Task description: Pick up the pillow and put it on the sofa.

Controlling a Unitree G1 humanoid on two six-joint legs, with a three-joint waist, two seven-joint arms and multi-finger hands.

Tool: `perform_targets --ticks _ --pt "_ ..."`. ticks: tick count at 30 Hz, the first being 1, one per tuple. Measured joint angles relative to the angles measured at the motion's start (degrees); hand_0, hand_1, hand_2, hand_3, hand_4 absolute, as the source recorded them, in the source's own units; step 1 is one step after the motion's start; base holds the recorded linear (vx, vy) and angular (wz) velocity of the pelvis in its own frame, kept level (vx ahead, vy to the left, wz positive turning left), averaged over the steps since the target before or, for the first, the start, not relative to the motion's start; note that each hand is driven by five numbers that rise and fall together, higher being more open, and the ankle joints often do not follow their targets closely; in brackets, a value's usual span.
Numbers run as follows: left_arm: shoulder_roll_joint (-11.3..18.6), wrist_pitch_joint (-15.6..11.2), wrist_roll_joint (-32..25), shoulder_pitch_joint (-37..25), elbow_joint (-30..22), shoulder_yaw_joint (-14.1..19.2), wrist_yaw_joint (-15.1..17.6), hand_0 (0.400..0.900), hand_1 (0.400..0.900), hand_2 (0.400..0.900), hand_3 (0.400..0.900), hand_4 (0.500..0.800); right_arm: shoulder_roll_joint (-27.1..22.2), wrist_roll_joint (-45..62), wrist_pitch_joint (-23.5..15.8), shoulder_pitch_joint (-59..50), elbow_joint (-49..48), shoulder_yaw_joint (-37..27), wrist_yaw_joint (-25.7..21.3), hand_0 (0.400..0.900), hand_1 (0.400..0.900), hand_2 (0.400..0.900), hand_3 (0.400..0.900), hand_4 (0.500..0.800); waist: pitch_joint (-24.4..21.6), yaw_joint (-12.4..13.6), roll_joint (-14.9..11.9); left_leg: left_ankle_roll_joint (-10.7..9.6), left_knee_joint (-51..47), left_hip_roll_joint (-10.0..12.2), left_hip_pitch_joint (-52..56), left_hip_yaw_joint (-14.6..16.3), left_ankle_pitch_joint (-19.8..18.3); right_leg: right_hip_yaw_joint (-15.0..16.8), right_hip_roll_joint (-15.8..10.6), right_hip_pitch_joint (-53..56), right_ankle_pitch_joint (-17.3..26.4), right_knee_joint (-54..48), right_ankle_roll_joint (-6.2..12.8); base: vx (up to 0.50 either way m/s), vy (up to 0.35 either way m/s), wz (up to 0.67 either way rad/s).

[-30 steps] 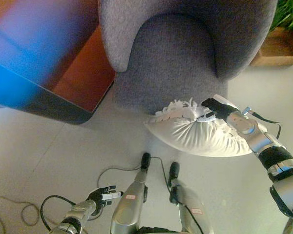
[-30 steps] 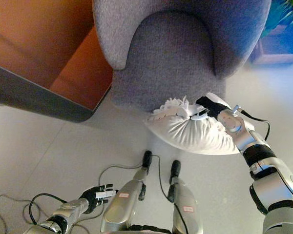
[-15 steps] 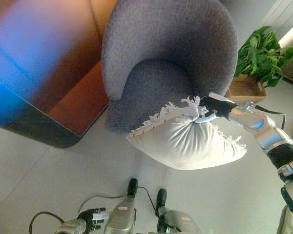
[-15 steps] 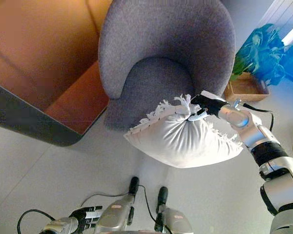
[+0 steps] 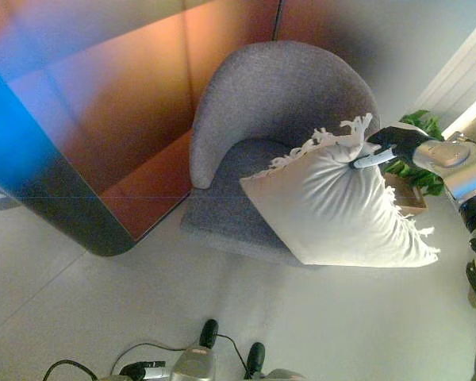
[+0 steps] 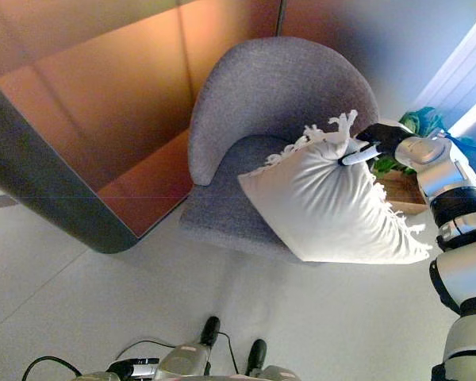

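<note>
Right hand (image 5: 395,140) pinching the white fringed pillow (image 5: 337,208) at 1 upper corner, dark fingers curled round the gathered cloth just under the tassels

Pillow hanging free from that single grip, clear of the floor (image 5: 79,302), held up in front of the grey sofa (image 5: 278,111); in the views its lower left part overlapping the front of the seat cushion (image 5: 234,171), its long lower corner trailing out to the right past the seat edge; impossible to tell whether any of it already touches the seat

Left hand (image 6: 135,369) low at the bottom edge, idle and well apart from the work, too little of it showing to tell how its fingers stand

Pick-up judged done: pillow lifted and brought to the sofa. Placing judged not yet done: pillow not lying on the seat, weight seemingly all on the pinch. Left to do, by the look of things: carry further in over the cushion, lower, let go

Potted plant (image 5: 416,171) just behind the right arm, beside the sofa; orange-brown wall panel (image 5: 119,103) to the sofa's left
</note>
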Motion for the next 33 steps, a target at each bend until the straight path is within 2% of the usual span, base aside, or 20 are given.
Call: perform_targets --ticks 6,9,16,17,18,22,33 --pt "0.2 0.3 -0.3 0.9 0.5 -1.1 0.0 0.900 0.900 0.900 0.900 0.800 2.8 6.8 6.2 -1.6 3.7 0.0 -4.6 0.400 0.400 0.400 0.400 0.500 0.0 0.4 0.0 -0.1 0.1 -0.2 -2.0 -1.7 0.6 -1.5 0.0 -1.3 0.0 0.0 0.04 -0.05 0.003 0.14" --pt "0.1 0.5 -0.5 1.6 0.6 -3.0 -0.1 0.900 0.900 0.900 0.900 0.800 3.6 10.1 8.6 -2.0 5.6 -0.1 -6.6 0.400 0.400 0.400 0.400 0.500 0.0 1.0 0.0 0.1 0.1 -0.3 -2.9 -2.3 1.0 -2.0 0.0 -2.0 0.1 0.0 -0.10 0.00 -0.003 0.11" --pt "0.1 0.2 -1.7 2.3 0.7 -3.4 -0.1 0.900 0.900 0.900 0.900 0.800 3.7 12.0 9.9 -4.9 10.9 -0.3 -9.0 0.410 0.410 0.410 0.410 0.506 0.2 3.1 0.0 -0.1 0.1 -0.5 -5.6 -3.8 1.8 -3.5 -0.1 -4.3 -0.1 0.0 0.04 -0.06 0.023 0.08" --pt "0.1 0.0 -2.4 2.3 0.6 -3.8 -0.1 0.900 0.900 0.900 0.900 0.800 3.7 12.0 9.9 -5.6 11.6 -0.3 -9.7 0.525 0.525 0.525 0.525 0.575 0.3 3.2 0.2 -0.2 0.1 -0.5 -6.1 -3.9 1.9 -3.6 -0.1 -4.8 -0.1 0.1 0.03 -0.07 0.007 0.02" --pt "0.1 -0.1 -2.8 2.2 0.5 -4.3 -0.1 0.900 0.900 0.900 0.900 0.800 3.7 12.0 9.9 -6.1 12.0 -0.3 -11.0 0.900 0.900 0.900 0.900 0.800 0.5 3.3 0.3 -0.3 0.1 -0.5 -6.8 -4.1 2.0 -3.7 -0.1 -5.3 0.0 0.1 0.02 -0.08 0.006 0.01" --pt "0.2 -0.8 -3.2 2.1 0.4 -5.4 -0.1 0.900 0.900 0.900 0.900 0.800 3.7 13.1 9.9 -10.0 12.0 -0.3 -14.5 0.900 0.900 0.900 0.900 0.800 2.8 3.2 0.8 -0.4 0.1 -0.5 -8.4 -4.2 2.4 -3.9 -0.1 -6.9 0.3 0.1 0.02 -0.07 0.012 -0.05" --pt "0.4 -1.2 -5.6 -1.2 -1.9 -5.6 -0.3 0.900 0.900 0.900 0.900 0.800 3.6 13.4 8.1 -13.9 12.9 -0.3 -12.1 0.900 0.900 0.900 0.900 0.800 5.0 3.2 1.2 -0.1 0.0 -0.7 -8.6 -3.9 2.6 -3.7 -0.7 -7.2 0.6 0.0 -0.14 -0.01 0.030 -0.05"
